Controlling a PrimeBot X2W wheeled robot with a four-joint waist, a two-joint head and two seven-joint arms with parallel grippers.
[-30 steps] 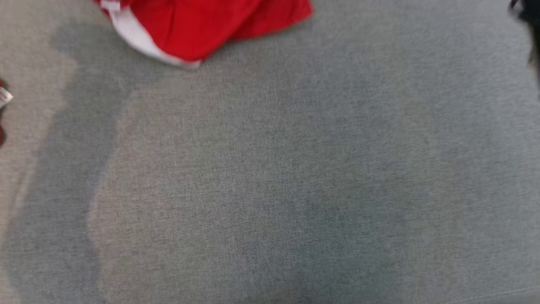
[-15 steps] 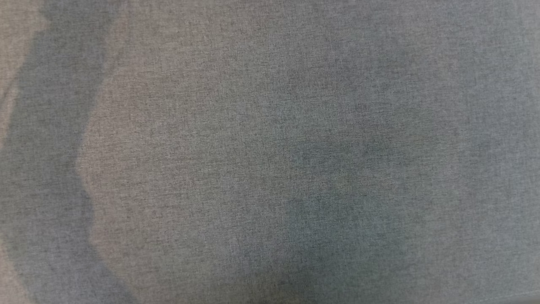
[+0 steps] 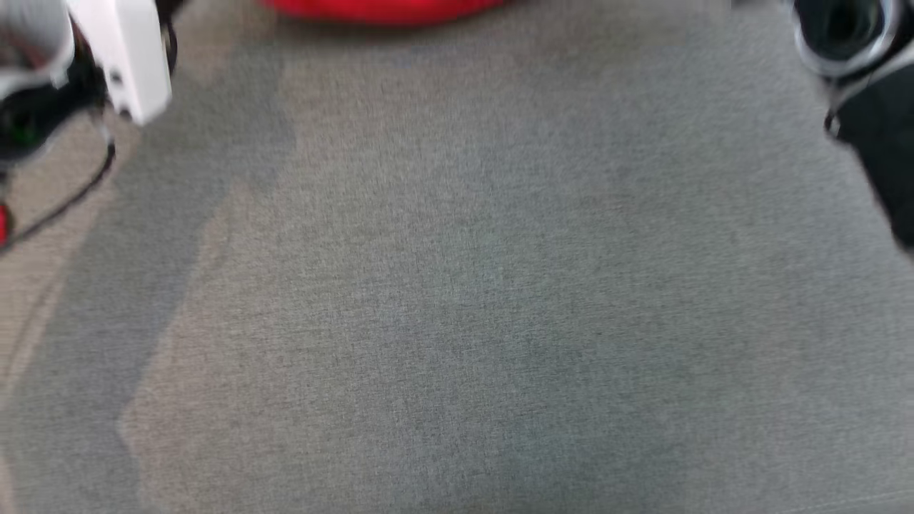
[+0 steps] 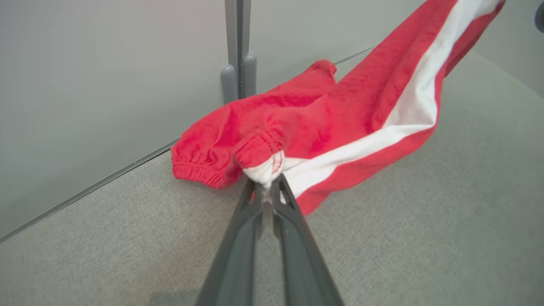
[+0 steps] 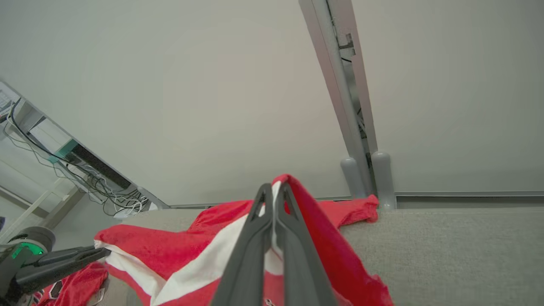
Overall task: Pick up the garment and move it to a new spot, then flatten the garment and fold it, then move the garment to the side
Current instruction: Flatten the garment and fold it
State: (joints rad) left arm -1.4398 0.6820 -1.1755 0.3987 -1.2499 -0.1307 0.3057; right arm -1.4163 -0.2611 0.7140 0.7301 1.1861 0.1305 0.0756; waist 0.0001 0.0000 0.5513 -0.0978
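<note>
— Starting left: where to find the left gripper [image 4: 267,187]?
— Rising from 6 o'clock in the left wrist view, pinched tight on the white-striped elastic edge of the red garment [image 4: 340,110], over the grey cloth tabletop [image 4: 127,255].
— And the spread of it?
— Pulled taut from centre toward 1 o'clock; one gathered hem sagging at 9 o'clock, close to the grey post [image 4: 238,46] and partition wall [image 4: 106,76].
— Moving right: the right gripper [image 5: 274,189]?
— Clamped closed on a raised peak of that garment, with the white stripe running down toward 8 o'clock.
— From the head?
— Blurred red sliver at 12 o'clock, at the picture's top edge.
</note>
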